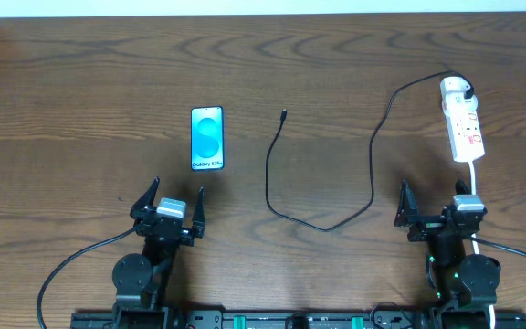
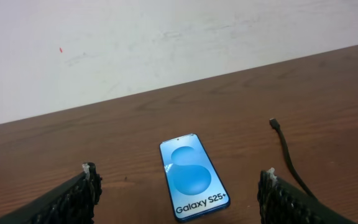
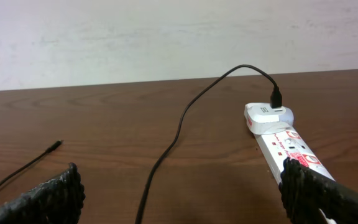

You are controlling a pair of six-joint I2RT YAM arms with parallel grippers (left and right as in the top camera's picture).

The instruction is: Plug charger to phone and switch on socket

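Note:
The phone (image 1: 207, 139) lies flat at left of centre, its screen lit pale blue with a bright blue blob. My left gripper (image 1: 178, 189) stands open just in front of it, with the phone (image 2: 193, 176) ahead between the fingers, untouched. The charger (image 1: 270, 187), a thin black cable, has its connector tip (image 1: 284, 115) lying loose right of the phone. It loops across the table to a white plug (image 3: 267, 116) seated in the far end of the socket (image 1: 464, 123). My right gripper (image 1: 434, 189) is open and empty, just short of the socket's near end (image 3: 291, 146).
The socket's thicker white cord (image 1: 475, 178) runs back past the right arm's base. A pale wall (image 2: 166, 43) closes off the far edge of the wooden table (image 1: 80, 82). Both arm bases sit at the front edge.

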